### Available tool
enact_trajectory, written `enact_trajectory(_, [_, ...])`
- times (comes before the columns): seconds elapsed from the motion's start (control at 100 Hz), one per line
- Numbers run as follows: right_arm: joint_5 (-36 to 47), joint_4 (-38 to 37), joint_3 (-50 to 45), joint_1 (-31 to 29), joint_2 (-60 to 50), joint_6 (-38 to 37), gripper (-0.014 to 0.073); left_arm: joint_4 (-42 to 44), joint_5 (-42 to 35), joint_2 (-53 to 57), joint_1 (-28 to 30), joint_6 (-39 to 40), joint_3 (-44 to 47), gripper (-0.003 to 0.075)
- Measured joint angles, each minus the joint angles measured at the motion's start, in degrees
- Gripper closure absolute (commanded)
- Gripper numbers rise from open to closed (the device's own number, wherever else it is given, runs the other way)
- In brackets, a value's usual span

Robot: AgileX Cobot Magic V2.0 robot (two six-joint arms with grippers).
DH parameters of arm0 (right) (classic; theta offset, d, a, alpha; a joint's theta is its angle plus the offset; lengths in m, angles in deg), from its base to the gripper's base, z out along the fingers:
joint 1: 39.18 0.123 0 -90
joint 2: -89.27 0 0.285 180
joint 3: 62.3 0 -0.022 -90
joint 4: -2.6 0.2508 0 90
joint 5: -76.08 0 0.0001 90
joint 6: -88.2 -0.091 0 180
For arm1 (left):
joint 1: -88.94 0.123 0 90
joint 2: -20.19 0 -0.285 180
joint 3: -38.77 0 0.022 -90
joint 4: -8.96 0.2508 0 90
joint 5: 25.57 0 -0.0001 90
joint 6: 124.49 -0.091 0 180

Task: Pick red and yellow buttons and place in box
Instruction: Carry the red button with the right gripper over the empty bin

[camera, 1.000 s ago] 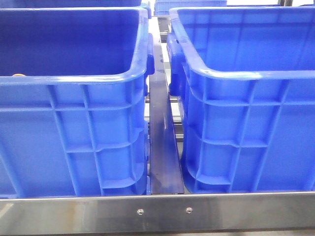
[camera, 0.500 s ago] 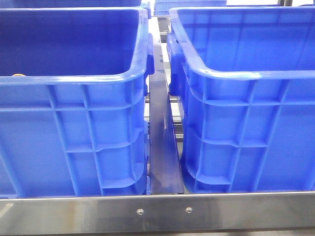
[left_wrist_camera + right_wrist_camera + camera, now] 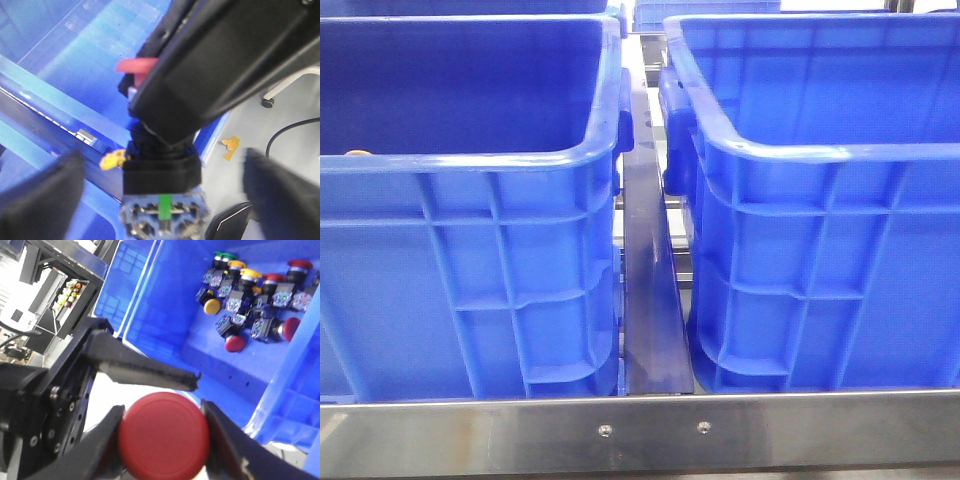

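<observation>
While the right wrist view is looking down past its own fingers, a red button is filling the near foreground: a smooth, matte, dark red domed cap, round face turned straight toward the camera, so its long axis is running along the line of sight and its body is hidden behind the cap. The right gripper is closing on that cap, one black finger pressing each side, with a second serrated black jaw lying just above it. Beyond, a blue box is holding a cluster of buttons with red, yellow and green caps lying on their sides against its far wall.

In the left wrist view, the same red button is standing between the left gripper fingers, its black body and terminal end nearest, its red cap farthest. Those blurred fingers are standing wide apart, touching nothing. The right arm's black jaw is clamping this button from above.

In the front view, two blue crates are sitting side by side, no arm showing.
</observation>
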Motion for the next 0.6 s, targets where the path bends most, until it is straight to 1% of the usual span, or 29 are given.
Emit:
enact_trajectory(0.14, [4.17, 0.13, 0.03, 0.00, -0.12, 1.49, 0.0405, 0.00, 0.00, 0.00, 0.00, 0.13, 0.00, 0.0048])
enact_trajectory(0.26, [8.92, 0.13, 0.03, 0.00, -1.32, 3.03, 0.0405, 0.00, 0.00, 0.39, 1.63, 1.06, 0.00, 0.0048])
enact_trajectory(0.47, [18.10, -3.78, 0.03, -2.10, -5.21, 4.51, 0.0405, 0.00, 0.78, 3.78, 9.54, 2.69, 1.68, 0.0048])
enact_trajectory(0.6, [20.94, -6.57, 0.03, -4.75, -6.53, 4.64, 0.0405, 0.11, 0.89, 8.30, 16.65, 3.99, 5.62, 0.0048])
